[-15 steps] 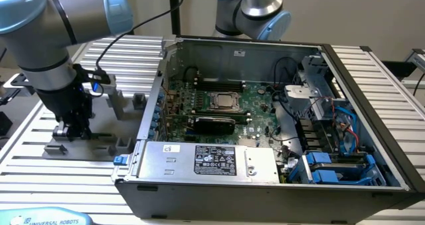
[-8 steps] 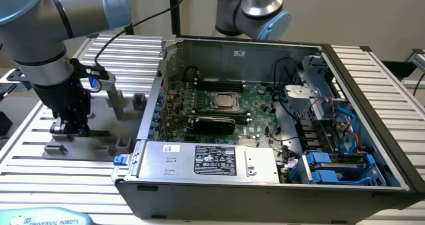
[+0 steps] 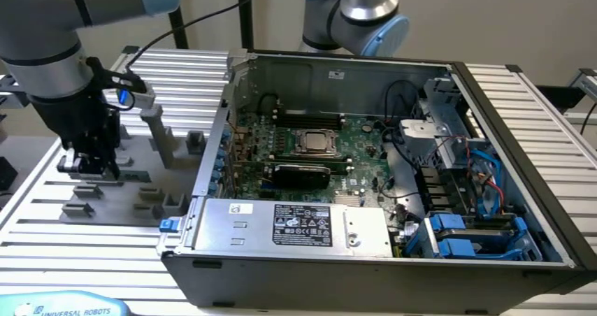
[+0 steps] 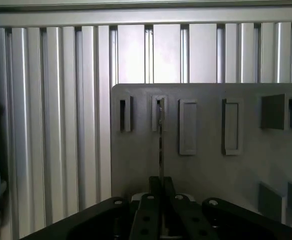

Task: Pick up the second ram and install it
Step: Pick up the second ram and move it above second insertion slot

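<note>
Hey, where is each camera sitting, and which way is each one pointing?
Exterior view: raised, off the arm, looking down on the open computer case and holder plate; arm and gripper at the exterior view's left.
Wrist view: on the wrist, looking past the gripper along the second ram it grips.
Both show the gripper and holder plate.

Exterior view high, oblique over open case and grey holder plate; wrist view close past claw onto same plate

Open grey sheet-metal computer case on the ribbed aluminium counter, housing a large green motherboard, a silver labelled power-supply box and blue plastic drive brackets. A grey plastic holder plate lies beside the case.
</note>
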`<state>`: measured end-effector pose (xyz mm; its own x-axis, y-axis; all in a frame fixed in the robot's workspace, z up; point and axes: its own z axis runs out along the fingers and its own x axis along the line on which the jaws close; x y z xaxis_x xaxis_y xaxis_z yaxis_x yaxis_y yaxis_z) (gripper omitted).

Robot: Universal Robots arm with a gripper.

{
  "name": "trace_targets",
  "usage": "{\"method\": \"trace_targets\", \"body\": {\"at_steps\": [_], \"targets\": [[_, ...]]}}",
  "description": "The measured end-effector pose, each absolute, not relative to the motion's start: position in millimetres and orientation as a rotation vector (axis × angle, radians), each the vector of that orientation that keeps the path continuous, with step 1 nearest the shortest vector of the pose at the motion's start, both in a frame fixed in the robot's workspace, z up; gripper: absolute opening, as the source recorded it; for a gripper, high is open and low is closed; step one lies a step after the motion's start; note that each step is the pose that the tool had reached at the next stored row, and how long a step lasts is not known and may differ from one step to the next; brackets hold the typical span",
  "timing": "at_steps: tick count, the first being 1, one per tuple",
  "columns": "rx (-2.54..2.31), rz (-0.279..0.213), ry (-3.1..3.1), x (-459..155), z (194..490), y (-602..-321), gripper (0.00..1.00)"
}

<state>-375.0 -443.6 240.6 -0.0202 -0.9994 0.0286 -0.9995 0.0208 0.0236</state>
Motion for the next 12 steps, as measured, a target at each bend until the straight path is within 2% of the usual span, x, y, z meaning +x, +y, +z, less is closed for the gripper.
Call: {"method": "trace_targets", "body": {"at_steps": [12], "targets": [[2.172,0.005,-2.218,-364,295,-444,0.14]]}}
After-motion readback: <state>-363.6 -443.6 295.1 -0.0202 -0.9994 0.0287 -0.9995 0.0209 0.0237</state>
